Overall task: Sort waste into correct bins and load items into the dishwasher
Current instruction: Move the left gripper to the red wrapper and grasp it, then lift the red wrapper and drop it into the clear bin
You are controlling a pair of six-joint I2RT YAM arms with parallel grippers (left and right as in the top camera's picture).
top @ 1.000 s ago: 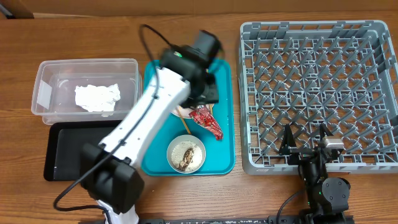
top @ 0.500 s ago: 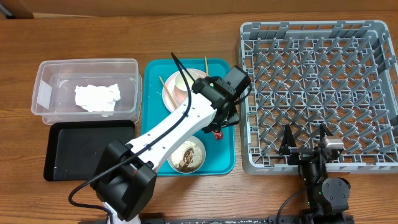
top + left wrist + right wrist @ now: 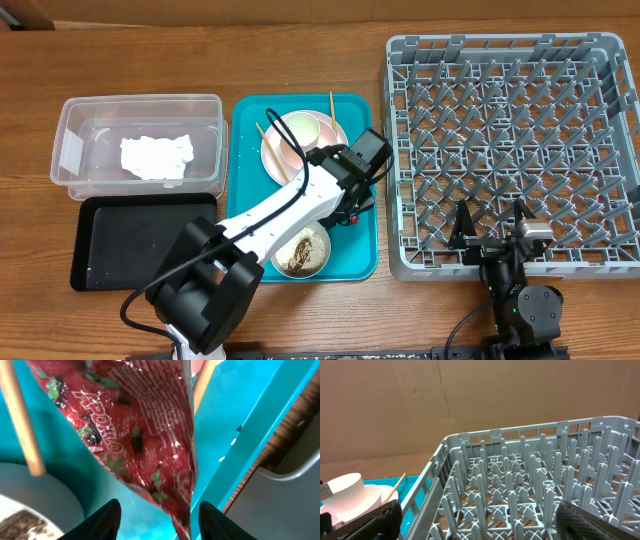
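Right gripper [image 3: 490, 228]: jaws wide, empty, at the dish rack's [image 3: 500, 45] near edge.
Left gripper [image 3: 159, 510]: jaws half-spread, straddling the wrapper's end.
Red wrapper [image 3: 135, 435]: on the teal tray [image 3: 357, 255], toward its right edge.
Napkin [image 3: 157, 156]: inside the clear tub [image 3: 140, 103].

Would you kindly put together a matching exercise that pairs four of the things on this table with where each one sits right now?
Things:
1. crumpled white paper napkin
2. crinkled red wrapper
3. white bowl of rice and brown scraps
4. small cream cup

Places:
A. on the pale pink round plate
B. inside the clear plastic tub
C. at the end of the teal tray nearest the robot
D. directly beneath the left gripper, its tip between the open fingers

Pairs: 1-B, 2-D, 3-C, 4-A
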